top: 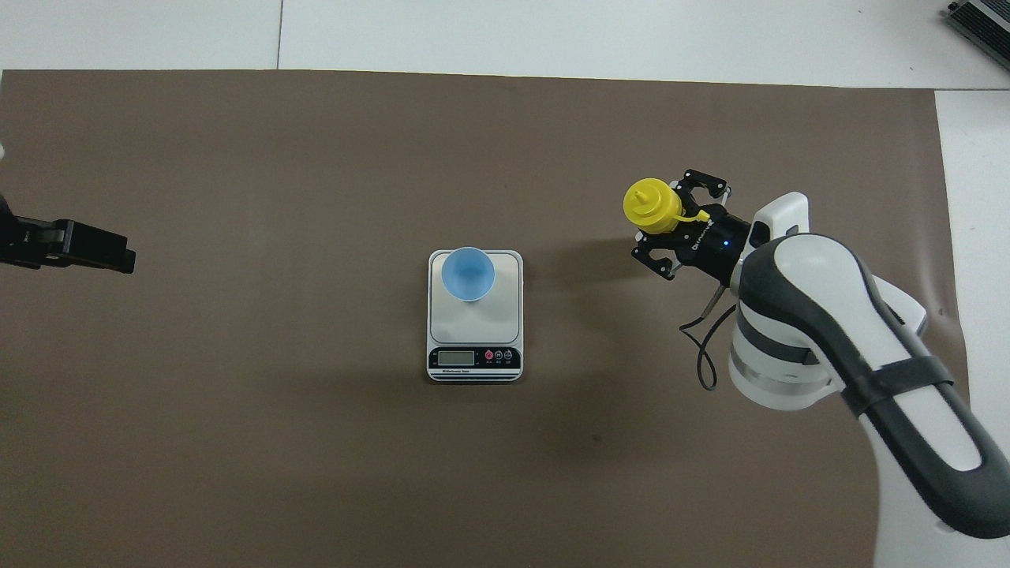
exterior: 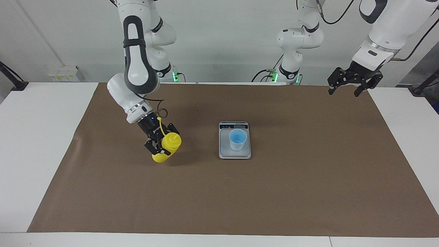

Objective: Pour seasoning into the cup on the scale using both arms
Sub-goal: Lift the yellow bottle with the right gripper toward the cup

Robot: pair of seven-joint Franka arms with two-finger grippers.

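The yellow seasoning bottle (exterior: pixel 168 144) (top: pixel 652 204) is tilted, its nozzle leaning toward the scale, and its base sits low over the brown paper. My right gripper (exterior: pixel 163 144) (top: pixel 677 223) is shut on the bottle's body, at the right arm's end of the table. The light blue cup (exterior: pixel 237 139) (top: pixel 468 274) stands upright on the silver scale (exterior: pixel 235 154) (top: pixel 505 315) at mid-table. The scale's display edge faces the robots. My left gripper (exterior: pixel 344 91) (top: pixel 118 256) hangs open and empty over the paper's edge at the left arm's end, well apart from the scale.
Brown paper (exterior: pixel 240 199) covers most of the white table (exterior: pixel 41 137). A black cable (top: pixel 702 347) loops down from the right wrist. A dark device (top: pixel 982 24) lies at the table's corner farthest from the robots, at the right arm's end.
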